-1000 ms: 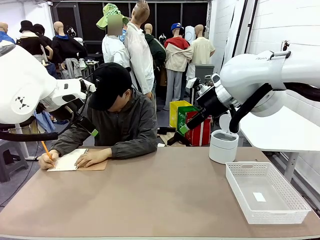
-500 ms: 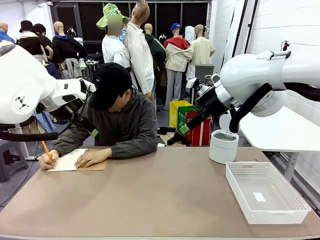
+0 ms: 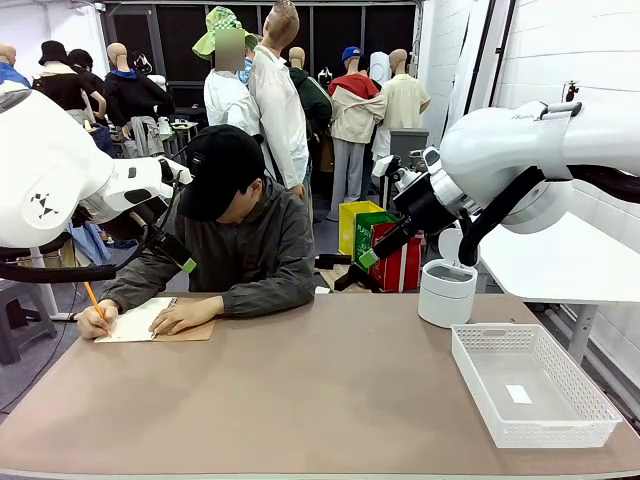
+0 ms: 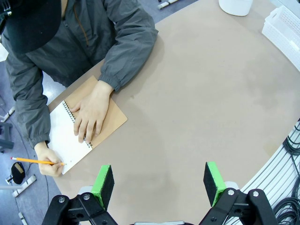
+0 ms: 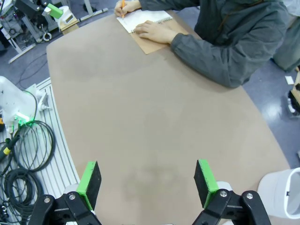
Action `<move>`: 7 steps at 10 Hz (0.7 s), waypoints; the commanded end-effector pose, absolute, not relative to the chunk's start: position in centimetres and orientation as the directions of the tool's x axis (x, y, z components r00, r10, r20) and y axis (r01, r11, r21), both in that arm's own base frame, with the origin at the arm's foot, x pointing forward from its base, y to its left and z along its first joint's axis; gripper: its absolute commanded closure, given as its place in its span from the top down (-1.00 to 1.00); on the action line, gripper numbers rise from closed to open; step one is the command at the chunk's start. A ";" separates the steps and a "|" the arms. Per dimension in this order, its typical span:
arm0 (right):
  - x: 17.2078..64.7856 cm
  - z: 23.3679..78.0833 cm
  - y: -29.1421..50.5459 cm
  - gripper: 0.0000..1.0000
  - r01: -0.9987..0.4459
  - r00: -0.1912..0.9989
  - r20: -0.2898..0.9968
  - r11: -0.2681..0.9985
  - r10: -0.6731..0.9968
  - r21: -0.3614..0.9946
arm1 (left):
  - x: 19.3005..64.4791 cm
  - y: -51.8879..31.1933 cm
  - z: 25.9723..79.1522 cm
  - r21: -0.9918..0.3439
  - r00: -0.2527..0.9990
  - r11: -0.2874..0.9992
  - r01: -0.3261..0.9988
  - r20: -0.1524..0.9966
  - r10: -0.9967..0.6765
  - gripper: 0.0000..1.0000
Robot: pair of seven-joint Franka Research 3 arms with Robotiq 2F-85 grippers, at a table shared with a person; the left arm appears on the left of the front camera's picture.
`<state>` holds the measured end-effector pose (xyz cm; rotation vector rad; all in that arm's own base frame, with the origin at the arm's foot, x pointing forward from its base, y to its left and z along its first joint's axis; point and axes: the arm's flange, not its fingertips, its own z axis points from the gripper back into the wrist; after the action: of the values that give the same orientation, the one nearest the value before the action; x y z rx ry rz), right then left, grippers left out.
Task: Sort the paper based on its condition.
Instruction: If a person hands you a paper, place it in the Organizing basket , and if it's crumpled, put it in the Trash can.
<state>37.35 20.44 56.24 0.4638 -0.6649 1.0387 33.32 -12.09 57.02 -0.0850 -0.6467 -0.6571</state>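
Observation:
At the table's far left a person writes with an orange pencil (image 3: 92,300) on the white page of a spiral-bound notebook (image 3: 140,321) with a brown cover, one hand (image 3: 185,314) flat on it. The paper itself is in view. My left gripper (image 3: 185,262) hangs open high over the table in front of the notebook (image 4: 75,136); the left wrist view has its green pads (image 4: 104,185) wide apart over bare table. High at the far right my right gripper (image 3: 358,268) is open too. Its pads (image 5: 205,180) stand apart over bare tabletop, far from the notebook (image 5: 143,21).
A white slatted basket (image 3: 500,345) sits at the table's right front with a small white tag (image 3: 518,393) inside. A white cylindrical bin (image 3: 447,293) stands behind it. Cables (image 5: 23,150) lie beside the table's near edge. The brown tabletop (image 3: 330,390) is bare in the middle.

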 end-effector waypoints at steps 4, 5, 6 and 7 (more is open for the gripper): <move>37.3 56.1 20.4 1.00 -0.898 0.341 0.694 0.438 0.635 0.041 | 33.3 -12.0 57.0 0.124 0.605 0.796 0.593 0.583 -0.542 1.00; 37.3 56.1 20.4 1.00 -0.898 0.341 0.694 0.438 0.635 0.041 | 33.3 -12.0 57.0 0.124 0.605 0.796 0.593 0.583 -0.542 1.00; 37.3 56.1 20.4 1.00 -0.898 0.341 0.694 0.438 0.635 0.041 | 33.3 -12.0 57.0 0.124 0.605 0.796 0.593 0.583 -0.542 1.00; 37.3 56.1 20.4 1.00 -0.898 0.341 0.694 0.438 0.635 0.041 | 33.3 -12.0 57.0 0.124 0.605 0.796 0.593 0.583 -0.542 1.00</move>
<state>37.35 20.44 56.24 0.4638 -0.6649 1.0388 33.32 -12.09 57.02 -0.0850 -0.6467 -0.6571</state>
